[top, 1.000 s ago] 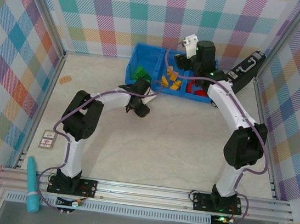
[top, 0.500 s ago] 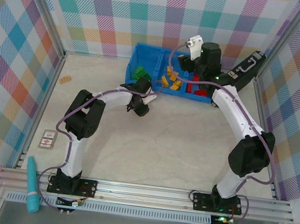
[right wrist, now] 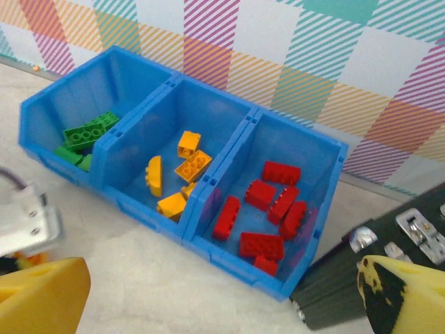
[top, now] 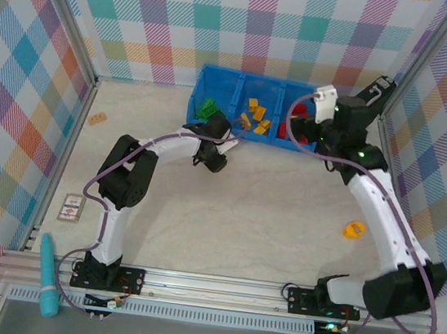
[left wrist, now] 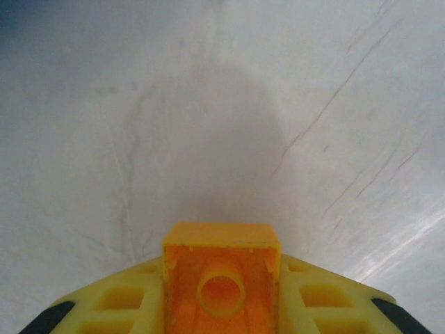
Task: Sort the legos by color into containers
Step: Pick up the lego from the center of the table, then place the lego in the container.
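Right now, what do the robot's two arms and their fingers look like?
The left arm and right arm are alike: white tube links between bulky black joints, a thin purple cable looping alongside, black base plates. Their fingers are yellow plastic with black patches.

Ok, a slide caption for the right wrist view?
Open right gripper facing the blue tray: green legos left, yellow-orange legos middle, red legos right; black case alongside.
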Robot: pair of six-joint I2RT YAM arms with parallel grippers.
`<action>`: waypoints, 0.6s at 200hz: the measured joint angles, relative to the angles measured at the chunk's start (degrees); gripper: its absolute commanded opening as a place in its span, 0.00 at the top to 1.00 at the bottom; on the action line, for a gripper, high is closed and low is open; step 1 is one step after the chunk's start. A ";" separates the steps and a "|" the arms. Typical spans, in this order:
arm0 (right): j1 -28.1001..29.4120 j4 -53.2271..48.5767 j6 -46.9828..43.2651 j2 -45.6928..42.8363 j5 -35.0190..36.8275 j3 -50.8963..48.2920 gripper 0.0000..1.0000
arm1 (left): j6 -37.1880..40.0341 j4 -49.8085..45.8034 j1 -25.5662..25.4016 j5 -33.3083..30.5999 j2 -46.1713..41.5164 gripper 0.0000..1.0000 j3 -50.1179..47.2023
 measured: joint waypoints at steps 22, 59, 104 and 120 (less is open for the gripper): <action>0.02 -1.84 1.46 -4.79 -1.55 -3.87 0.01 | -0.61 0.42 -0.35 0.04 0.00 0.75 4.46; 0.11 -5.70 5.62 -7.34 -2.21 -11.10 0.01 | -2.08 2.95 -0.35 0.70 0.50 0.75 12.87; 0.11 -6.45 8.39 -7.34 -3.45 -16.46 0.01 | -5.77 12.20 -0.35 1.09 5.60 0.75 20.74; 0.11 -6.25 8.74 -7.30 -3.74 -16.52 0.01 | -7.19 15.15 -0.35 1.07 8.39 0.75 22.69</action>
